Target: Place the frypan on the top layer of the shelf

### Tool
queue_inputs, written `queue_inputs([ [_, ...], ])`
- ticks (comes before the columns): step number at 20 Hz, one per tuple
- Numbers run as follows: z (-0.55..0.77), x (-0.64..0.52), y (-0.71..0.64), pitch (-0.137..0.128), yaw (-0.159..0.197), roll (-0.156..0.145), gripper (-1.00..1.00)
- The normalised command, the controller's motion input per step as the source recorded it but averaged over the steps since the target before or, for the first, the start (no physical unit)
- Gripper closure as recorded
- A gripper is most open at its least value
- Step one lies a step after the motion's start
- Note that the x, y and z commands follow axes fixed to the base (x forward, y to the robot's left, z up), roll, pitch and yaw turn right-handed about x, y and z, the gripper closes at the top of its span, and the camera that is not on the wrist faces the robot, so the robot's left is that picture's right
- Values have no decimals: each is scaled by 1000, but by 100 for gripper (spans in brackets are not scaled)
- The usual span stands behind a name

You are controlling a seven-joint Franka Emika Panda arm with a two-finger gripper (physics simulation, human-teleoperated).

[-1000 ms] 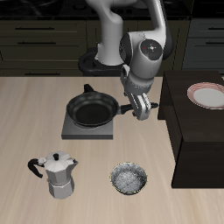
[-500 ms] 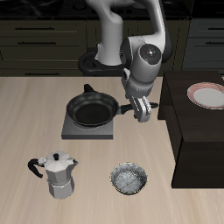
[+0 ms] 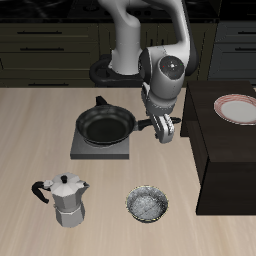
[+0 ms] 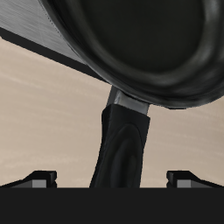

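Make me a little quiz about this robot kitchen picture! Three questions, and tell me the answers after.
1. True or false: the frypan sits on the hotplate.
2. What lies on the shelf? A) a plate B) a bowl C) the coffee pot
3. Fill in: the pincer hangs at the pan's ____.

Key: 1 true. 2 A, the plate; the bowl and coffee pot stand on the table. 3 handle.
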Motion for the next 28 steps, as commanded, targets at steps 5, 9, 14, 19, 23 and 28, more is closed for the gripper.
queue_inputs([
  [5, -212, 14, 14, 30, -22, 26, -100],
  [9, -84, 50, 9, 12, -66, 54, -100],
  [14, -28, 1, -107, 7, -54, 8, 100],
  [19, 62, 17, -103, -10, -5, -14, 100],
  [23, 55, 5, 5, -19, 9, -2, 100],
  [28, 174, 10, -48, -46, 59, -31, 100],
])
